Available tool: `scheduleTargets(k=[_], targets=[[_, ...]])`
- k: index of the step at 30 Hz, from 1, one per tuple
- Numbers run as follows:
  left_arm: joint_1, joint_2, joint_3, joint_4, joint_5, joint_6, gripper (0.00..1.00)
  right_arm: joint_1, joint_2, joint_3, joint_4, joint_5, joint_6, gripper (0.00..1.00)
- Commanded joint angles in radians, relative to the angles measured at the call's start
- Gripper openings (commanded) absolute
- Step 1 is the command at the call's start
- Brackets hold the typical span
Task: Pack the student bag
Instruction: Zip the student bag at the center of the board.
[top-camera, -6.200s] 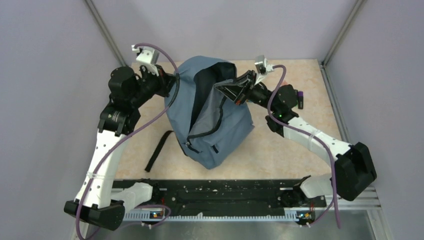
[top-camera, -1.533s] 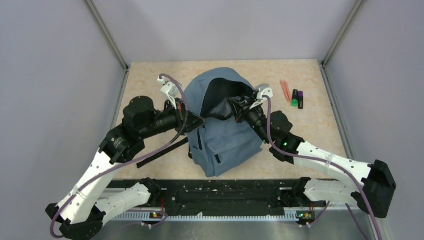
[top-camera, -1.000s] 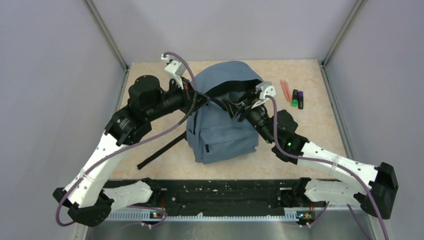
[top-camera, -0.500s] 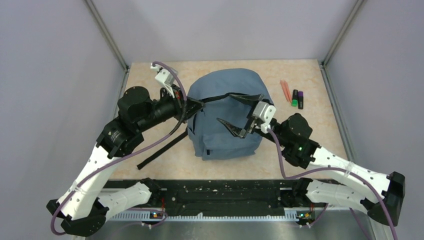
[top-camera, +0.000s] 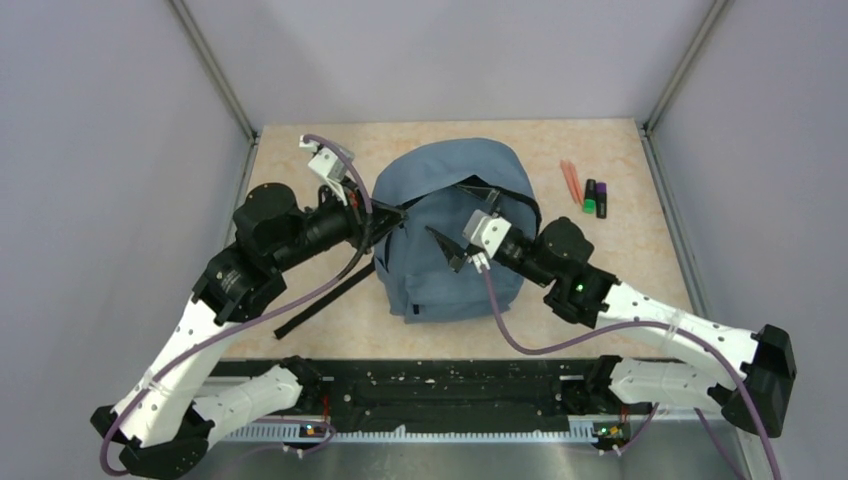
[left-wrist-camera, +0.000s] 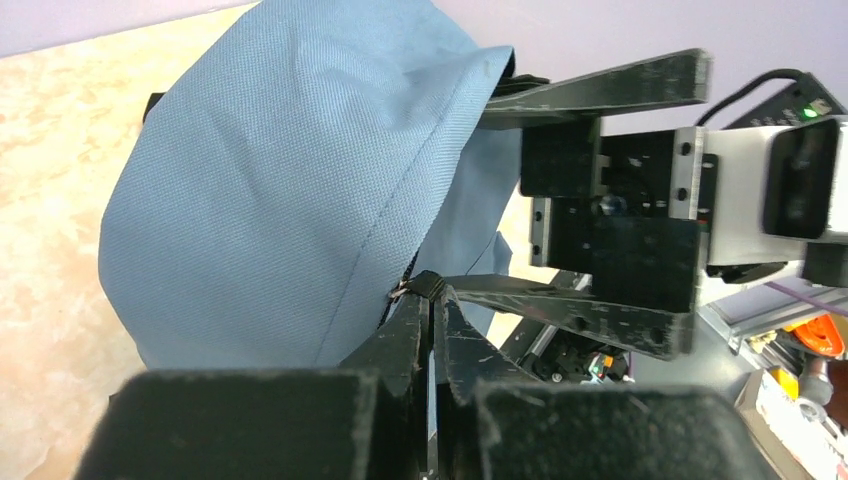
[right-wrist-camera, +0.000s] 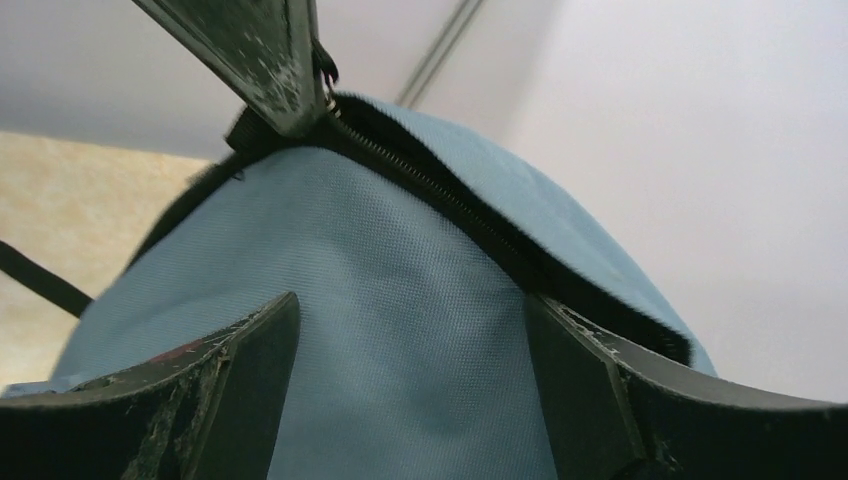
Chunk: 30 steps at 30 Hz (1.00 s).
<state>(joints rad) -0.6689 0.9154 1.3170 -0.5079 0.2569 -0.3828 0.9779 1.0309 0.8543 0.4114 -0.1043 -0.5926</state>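
Right gripper (top-camera: 462, 224), on the arm that rises from the black rail (top-camera: 450, 385) at the near edge, hangs over the bag's front with its jaws spread wide and nothing clamped between them. One finger lies toward the near side of the bag's upper front and the other reaches into the opening under the top flap. In the right wrist view, blue cloth fills the gap between the fingers (right-wrist-camera: 235, 375); whether they touch the cloth cannot be told.

To the near left, a black strap (top-camera: 318, 303) trails from the bag across the beige table (top-camera: 290, 160).

The student bag (top-camera: 440, 280) sits in the middle of the table, front face up, with its rounded top toward the far wall. A black zipper line arcs over the top from the left side to the right. It is still partly open.

At the left end of that arc the left gripper (top-camera: 398, 212) comes in from the left with its jaws pressed together. They pinch the small black zipper pull (left-wrist-camera: 424, 285) at the bag's edge.

Farther back on the right, apart from the bag, two short dark markers (top-camera: 595, 197) lie side by side. A few thin orange sticks (top-camera: 571, 182), too small to name, lie just to their left.
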Motion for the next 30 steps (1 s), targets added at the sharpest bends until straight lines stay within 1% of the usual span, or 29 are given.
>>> scheduleTargets(k=[1,2,3,5,6,8,10,11,13,15,17,18,21,22,24,27,30], targets=[[-0.003,-0.053,-0.025,0.148,0.059,0.052,0.01,0.008,0.046,0.057,0.032,0.101,-0.111,0.78],[-0.003,-0.062,-0.041,0.154,0.068,0.062,0.05,0.009,0.05,0.056,0.042,0.128,-0.113,0.76],[-0.003,-0.074,-0.06,0.16,0.069,0.075,0.11,0.008,0.052,0.05,0.06,0.138,-0.11,0.72],[-0.003,-0.117,-0.11,0.183,0.046,0.12,0.33,0.009,0.052,0.032,0.096,0.144,-0.108,0.68],[-0.003,-0.143,-0.138,0.193,0.013,0.143,0.4,0.008,0.052,0.023,0.111,0.146,-0.106,0.66],[-0.003,-0.197,-0.187,0.199,-0.086,0.186,0.51,0.009,0.054,0.018,0.121,0.155,-0.1,0.63],[-0.003,-0.246,-0.223,0.196,-0.188,0.222,0.57,0.007,0.061,0.022,0.117,0.165,-0.097,0.62],[-0.003,-0.268,-0.238,0.194,-0.223,0.239,0.6,0.009,0.065,0.027,0.113,0.168,-0.095,0.62],[-0.003,-0.301,-0.269,0.19,-0.247,0.273,0.63,0.008,0.071,0.033,0.109,0.171,-0.093,0.61],[-0.003,-0.316,-0.296,0.186,-0.248,0.294,0.63,0.008,0.075,0.036,0.112,0.167,-0.089,0.6],[-0.003,-0.296,-0.319,0.183,-0.283,0.296,0.64,0.008,0.078,0.036,0.117,0.16,-0.082,0.6],[-0.003,-0.279,-0.328,0.185,-0.266,0.297,0.64,0.008,0.077,0.037,0.119,0.157,-0.078,0.6],[-0.005,-0.217,-0.343,0.195,-0.155,0.298,0.71,0.007,0.083,0.04,0.119,0.153,-0.066,0.58],[-0.005,-0.206,-0.351,0.211,-0.117,0.299,0.72,0.008,0.085,0.04,0.118,0.151,-0.062,0.56],[-0.005,-0.206,-0.388,0.262,-0.058,0.302,0.75,0.008,0.089,0.039,0.117,0.146,-0.055,0.47],[-0.005,-0.255,-0.453,0.309,-0.062,0.316,0.75,0.008,0.093,0.033,0.111,0.13,-0.055,0.32],[-0.005,-0.324,-0.512,0.345,-0.023,0.332,0.76,0.009,0.097,0.032,0.111,0.136,-0.06,0.11]])
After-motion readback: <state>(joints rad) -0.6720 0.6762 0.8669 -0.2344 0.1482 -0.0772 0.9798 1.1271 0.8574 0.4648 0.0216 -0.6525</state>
